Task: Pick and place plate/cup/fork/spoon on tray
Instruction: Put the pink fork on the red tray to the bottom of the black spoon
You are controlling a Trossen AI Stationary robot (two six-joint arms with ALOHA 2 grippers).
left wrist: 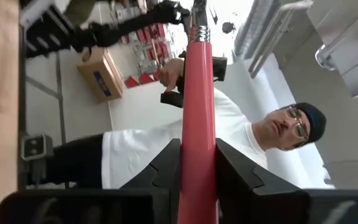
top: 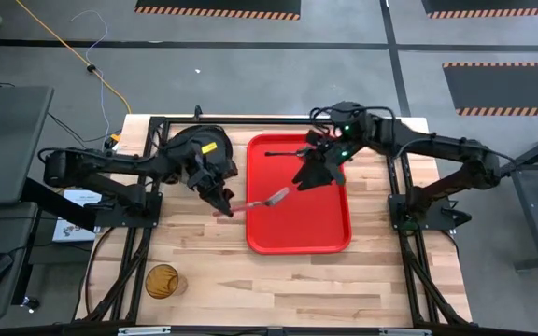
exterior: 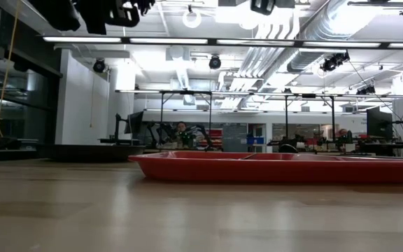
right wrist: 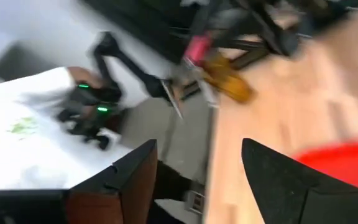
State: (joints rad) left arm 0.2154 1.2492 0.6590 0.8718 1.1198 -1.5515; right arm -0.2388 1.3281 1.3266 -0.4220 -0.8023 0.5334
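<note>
In the high view, the left gripper [top: 220, 201] was above the table just beside the left edge of the tray [top: 330, 238], and its fingers grasped the red-pink handle of the fork [top: 260, 202], whose silver tines reached over the tray's left rim. The plate [top: 199, 145] lay near the far edge of the table, partly hidden under the left arm. The spoon [top: 283, 153] lay inside the tray near its far edge. The right gripper [top: 318, 173] hung over the far part of the tray. The cup [top: 162, 281] stood near the near left corner of the table, well apart from the tray. In the low view, the tray [exterior: 271, 169] rested flat on the table. In the left wrist view, the two dark fingers [left wrist: 235, 171] were clenched on the fork handle [left wrist: 199, 124], and a person in a white shirt [left wrist: 148, 146] showed behind. In the right wrist view, the fingers [right wrist: 135, 171] stood apart and held nothing.
</note>
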